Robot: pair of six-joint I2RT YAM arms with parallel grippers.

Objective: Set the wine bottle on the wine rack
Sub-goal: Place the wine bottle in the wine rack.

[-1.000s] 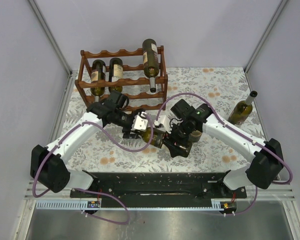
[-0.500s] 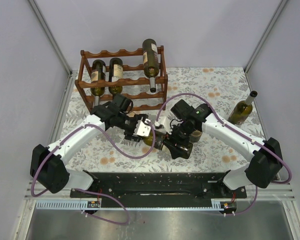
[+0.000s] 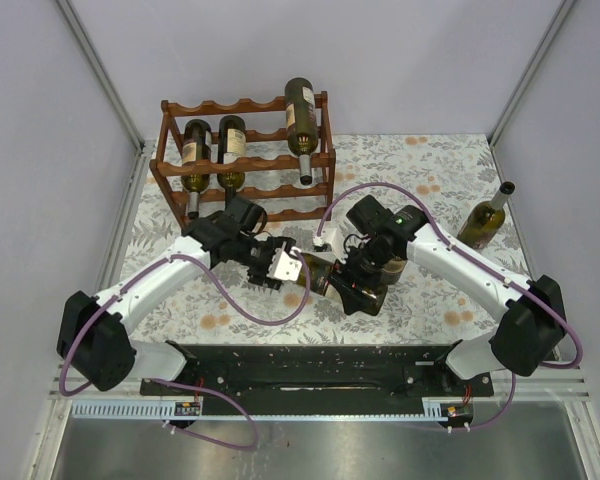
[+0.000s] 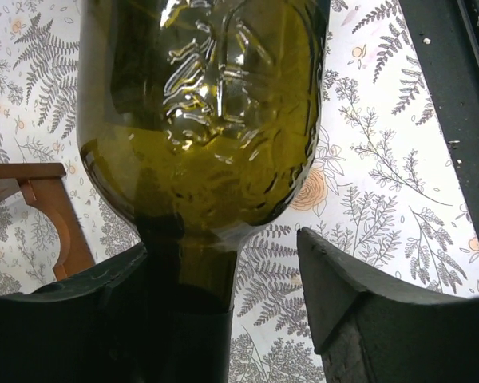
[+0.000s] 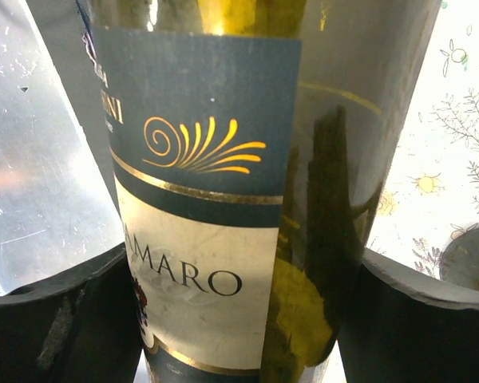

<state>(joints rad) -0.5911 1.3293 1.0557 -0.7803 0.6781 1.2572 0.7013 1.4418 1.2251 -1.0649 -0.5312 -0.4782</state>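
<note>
The wine bottle [image 3: 320, 272] hangs nearly level above the table's near middle, its neck pointing left. My right gripper [image 3: 365, 282] is shut on its labelled body [image 5: 215, 159], which both fingers touch in the right wrist view. My left gripper [image 3: 292, 268] is open around the neck. In the left wrist view the bottle's neck [image 4: 193, 271] rests against the left finger, and a gap shows to the right finger [image 4: 335, 279]. The wine rack [image 3: 245, 155], reddish-brown wood, stands at the back left; a corner of the wine rack [image 4: 40, 199] appears in the left wrist view.
Two bottles [image 3: 212, 145] lie on the rack's second tier at the left. A third bottle [image 3: 301, 120] lies across its top right. Another green bottle [image 3: 485, 218] stands upright near the table's right edge. A fern-patterned cloth [image 3: 430, 180] covers the table.
My left gripper has moved down a little at the bottle's neck, and its jaws have narrowed around it. The right gripper and the bottle have hardly moved.
</note>
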